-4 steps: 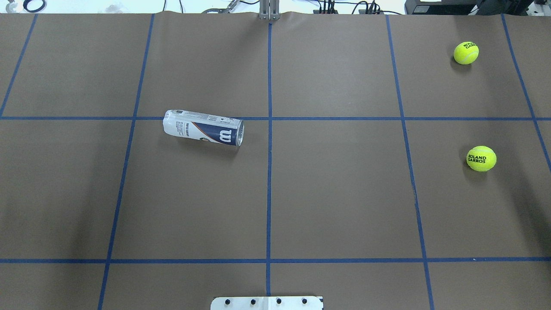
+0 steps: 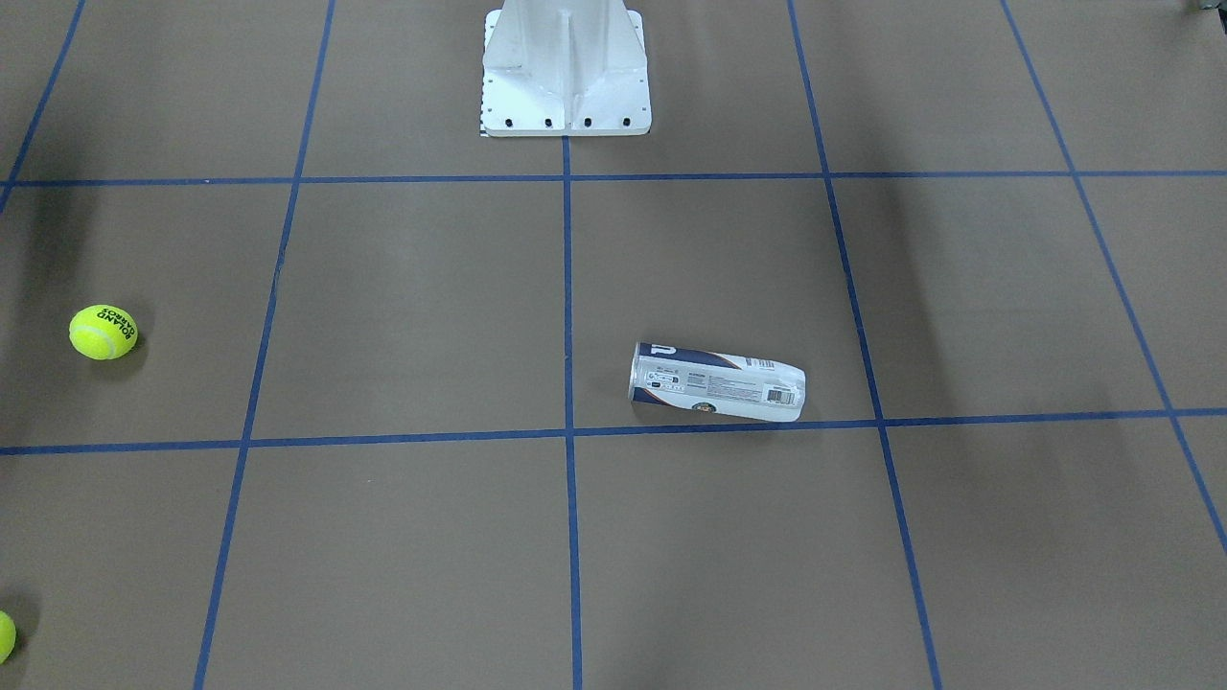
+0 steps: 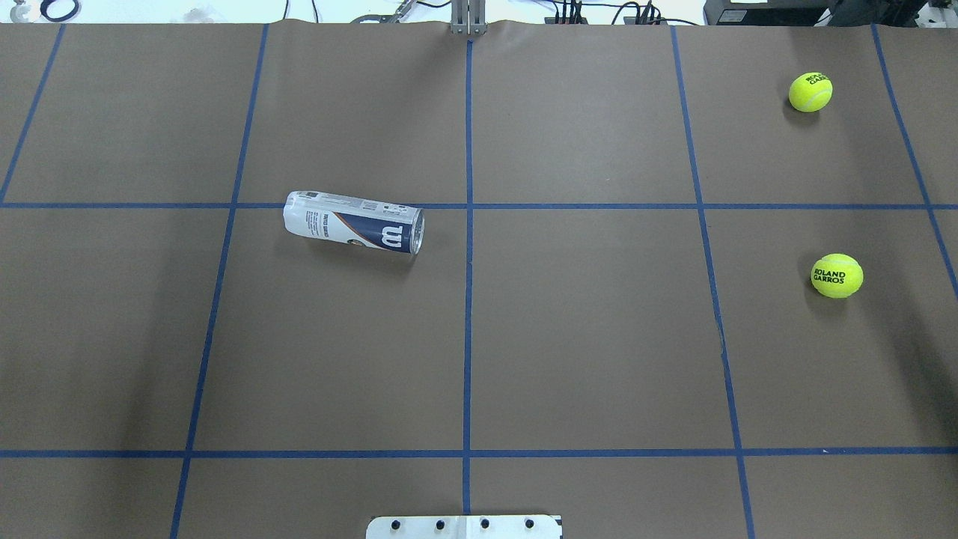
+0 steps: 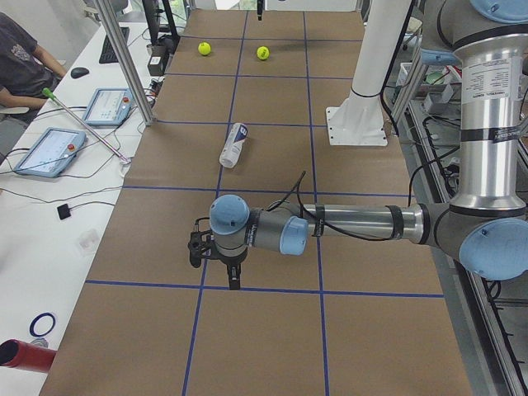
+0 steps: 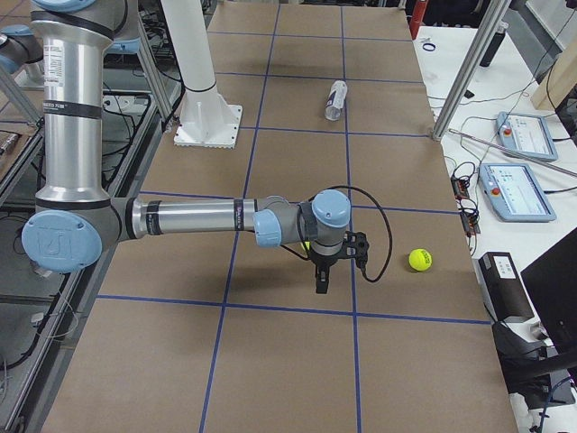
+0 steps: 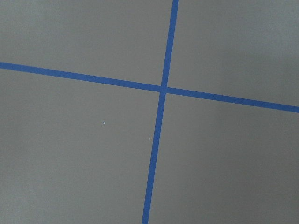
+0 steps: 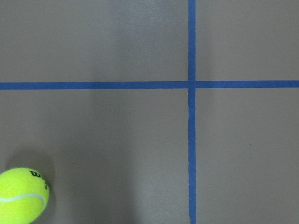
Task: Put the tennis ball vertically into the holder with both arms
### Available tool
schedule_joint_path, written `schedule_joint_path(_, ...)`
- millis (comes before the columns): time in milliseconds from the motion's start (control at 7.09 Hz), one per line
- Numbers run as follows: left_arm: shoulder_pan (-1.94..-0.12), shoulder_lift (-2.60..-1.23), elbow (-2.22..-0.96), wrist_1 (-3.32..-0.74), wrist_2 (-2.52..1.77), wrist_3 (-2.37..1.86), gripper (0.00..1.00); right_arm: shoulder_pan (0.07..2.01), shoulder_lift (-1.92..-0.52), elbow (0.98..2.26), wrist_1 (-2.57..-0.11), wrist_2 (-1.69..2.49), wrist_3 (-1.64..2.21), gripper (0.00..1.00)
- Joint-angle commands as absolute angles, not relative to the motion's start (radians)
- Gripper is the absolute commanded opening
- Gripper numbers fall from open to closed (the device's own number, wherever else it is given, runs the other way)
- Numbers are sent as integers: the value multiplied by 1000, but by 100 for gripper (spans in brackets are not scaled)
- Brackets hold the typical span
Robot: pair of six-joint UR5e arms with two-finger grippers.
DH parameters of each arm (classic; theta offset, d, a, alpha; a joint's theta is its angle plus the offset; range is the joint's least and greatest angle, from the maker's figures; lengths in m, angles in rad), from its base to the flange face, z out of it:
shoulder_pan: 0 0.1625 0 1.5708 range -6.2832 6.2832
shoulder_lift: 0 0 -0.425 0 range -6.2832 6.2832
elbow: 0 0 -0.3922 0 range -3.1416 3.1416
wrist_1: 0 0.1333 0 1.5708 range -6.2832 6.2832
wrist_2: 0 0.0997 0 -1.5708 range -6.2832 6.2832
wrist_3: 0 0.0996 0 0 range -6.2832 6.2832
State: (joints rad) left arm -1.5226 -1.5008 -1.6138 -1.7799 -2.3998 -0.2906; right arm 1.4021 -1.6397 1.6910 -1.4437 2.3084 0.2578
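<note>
The holder (image 3: 353,222) is lying flat on its side on the brown paper table (image 3: 599,337), at about ten o'clock from the middle of the overhead view. Its closed end is lying over a blue tape line. It's a smooth clear plastic cylinder wrapped in a white and navy label. Its long axis is running nine to three, with the metal rim facing roughly three o'clock. The label is hiding most of the inside, so I can't tell what it's carrying.

Two fuzzy yellow balls are sitting well apart from it, one at two o'clock (image 3: 810,91), one at three (image 3: 837,275).

The left gripper (image 4: 233,276) and right gripper (image 5: 321,280) are hanging fingers-down over bare table, and I can't tell from these side views whether they're clenched or released.
</note>
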Motion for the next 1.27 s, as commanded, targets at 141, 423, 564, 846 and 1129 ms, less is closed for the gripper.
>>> schedule_joint_path(141,-1513,-1499,-1563,-1974,-2405,-343,100,1402,-1640,1710,-1442,2312,258,100)
schedule_joint_path(423,-1410,-1576,-1568,-2015,-2405,-397,99,1402,-1643,1718,-1442,2313,256,100)
schedule_joint_path(564,-1354,-1621,-1568,-2087,-2401,-411,99,1402,-1641,1718,-1442,2313,256,100)
schedule_joint_path(846,-1199,-1759,-1595,-2106,-2398,-429,92,1402,-1638,1717,-1442,2312,256,100)
schedule_joint_path(1129,-1007,-1975,-1595,-2102,-2266,-426,100,1401,-1637,1710,-1443,2312,256,100)
